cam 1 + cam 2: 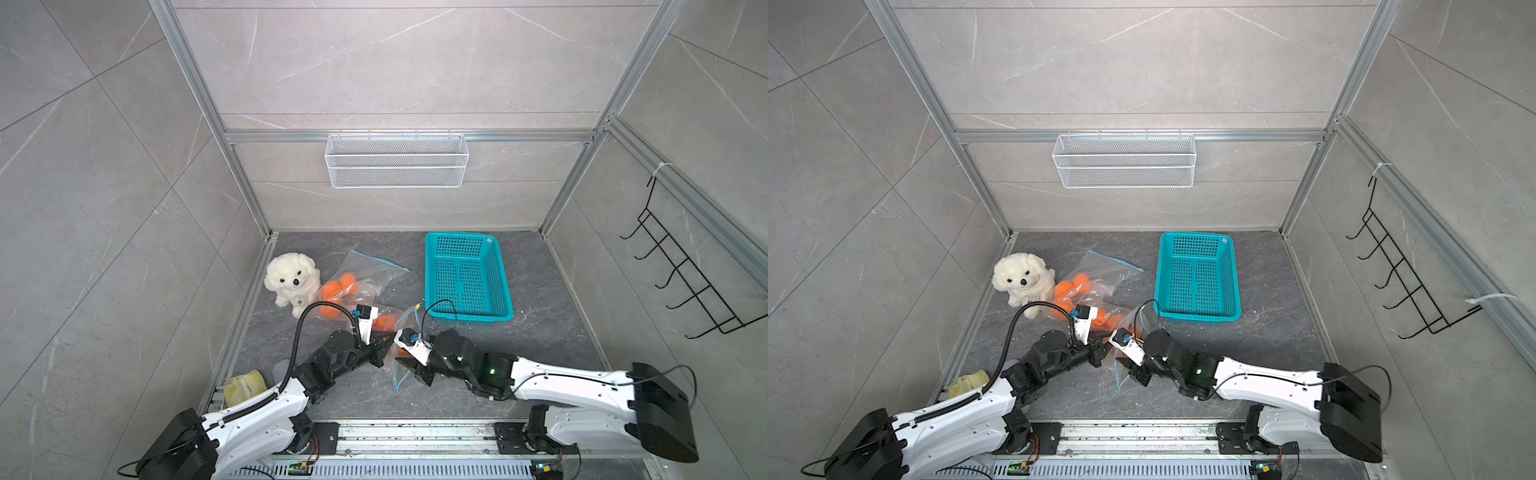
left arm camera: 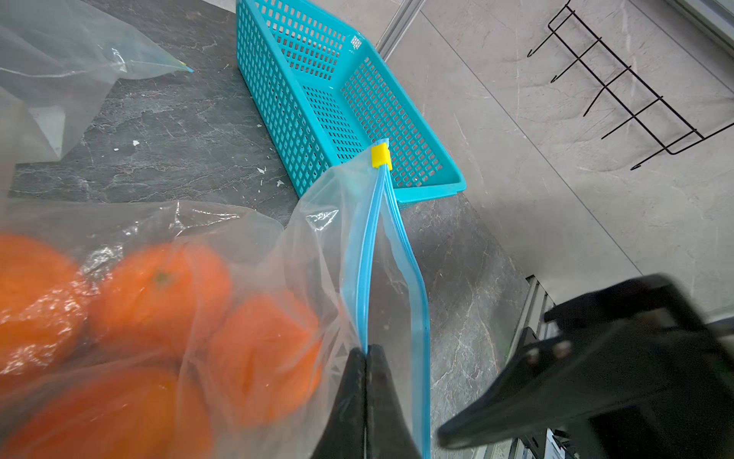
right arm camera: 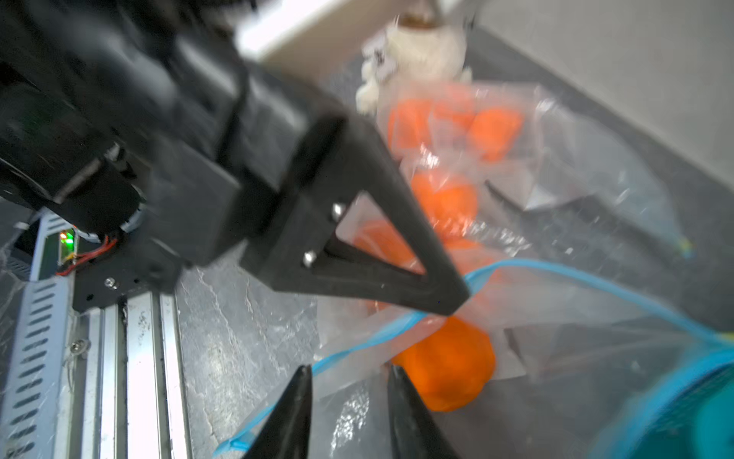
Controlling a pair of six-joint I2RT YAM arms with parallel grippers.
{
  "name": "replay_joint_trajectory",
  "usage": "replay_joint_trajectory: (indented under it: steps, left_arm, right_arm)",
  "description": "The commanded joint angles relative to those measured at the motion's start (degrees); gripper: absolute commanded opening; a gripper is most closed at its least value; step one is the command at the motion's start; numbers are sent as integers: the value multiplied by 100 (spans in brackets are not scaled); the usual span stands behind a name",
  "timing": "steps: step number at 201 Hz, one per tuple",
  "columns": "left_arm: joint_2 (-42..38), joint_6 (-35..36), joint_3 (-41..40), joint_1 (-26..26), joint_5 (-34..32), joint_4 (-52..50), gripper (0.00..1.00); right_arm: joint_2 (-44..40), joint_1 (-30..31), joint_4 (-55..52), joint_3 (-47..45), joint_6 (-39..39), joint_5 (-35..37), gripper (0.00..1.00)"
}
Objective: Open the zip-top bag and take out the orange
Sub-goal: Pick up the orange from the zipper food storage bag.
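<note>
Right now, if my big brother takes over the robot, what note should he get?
Left pincer: shut on one blue lip of the zip-top bag.
Right pincer: open, tips close to the bag's blue rim, gripping nothing; that view is blurred.
Oranges: inside the bag, none seen outside.
Done: yellow slider at the far end, mouth partly parted.
Left to do: grip the other lip, pull the mouth wide, lift one orange out.

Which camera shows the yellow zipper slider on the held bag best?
Left wrist view: the yellow slider is close and sharp. Both top views show only a tiny speck near the basket; the right wrist view is too blurred to find it.
</note>
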Motion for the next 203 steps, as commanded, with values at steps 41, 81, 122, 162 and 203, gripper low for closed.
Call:
replay_joint_trajectory:
  steps: [41, 81, 122, 162, 203]
  left_arm:
    - [-30, -84, 107, -6, 107, 341, 0]
    - [-158, -109, 87, -6, 162, 301, 0]
    - [-25, -75, 105, -8, 115, 341, 0]
    - [-2, -40, 100, -6, -39, 274, 0]
    - [62, 3, 163, -6, -64, 211, 0]
  right_arm:
    - [507, -4, 512, 214, -147, 1012, 26]
    - [1019, -330, 1196, 39, 56, 883, 30]
    - [1301, -435, 1349, 142, 232, 899, 65]
    - [1666, -495, 1429, 172, 392, 1162, 71]
    - [2217, -514, 1672, 362, 569, 1360, 75]
